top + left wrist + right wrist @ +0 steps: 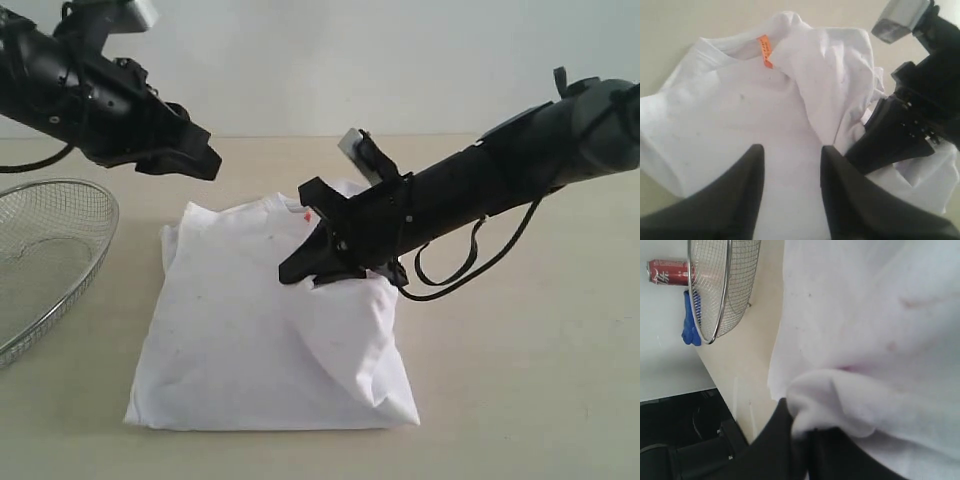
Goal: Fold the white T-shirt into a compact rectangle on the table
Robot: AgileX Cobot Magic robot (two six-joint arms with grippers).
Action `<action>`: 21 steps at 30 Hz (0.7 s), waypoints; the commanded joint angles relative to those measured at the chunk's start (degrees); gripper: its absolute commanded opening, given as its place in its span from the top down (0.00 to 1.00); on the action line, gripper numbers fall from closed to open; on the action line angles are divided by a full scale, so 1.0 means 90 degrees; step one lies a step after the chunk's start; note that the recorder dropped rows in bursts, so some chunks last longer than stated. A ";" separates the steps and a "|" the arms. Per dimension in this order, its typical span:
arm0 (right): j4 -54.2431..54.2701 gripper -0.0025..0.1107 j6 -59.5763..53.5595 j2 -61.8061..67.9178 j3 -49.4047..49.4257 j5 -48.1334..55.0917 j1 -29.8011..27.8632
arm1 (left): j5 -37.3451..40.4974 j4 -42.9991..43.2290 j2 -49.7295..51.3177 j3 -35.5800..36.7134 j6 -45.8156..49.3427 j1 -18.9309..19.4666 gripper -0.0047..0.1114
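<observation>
We see a white short-sleeved cotton T-shirt (230, 340) lying mid-table on the broad beige tabletop (520, 400), already a rough rectangle, its collar end farthest from the exterior camera. We judge the folding partway: the black right gripper (335, 272) is clenched on a raised flap of the shirt's right side, not yet laid flat. The black left gripper (791, 150) hangs above, jaws parted, empty. Only the left wrist view shows the orange collar tag (765, 50) plainly; only the right wrist view shows a red drink can (667, 272) beyond the steel wire-mesh basket (722, 290).
</observation>
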 commanded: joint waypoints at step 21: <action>0.0173 0.98 0.0163 -0.0066 -0.0954 -0.0927 0.1088 | 0.0396 0.0524 -0.0637 -0.0042 -0.0482 0.0008 0.65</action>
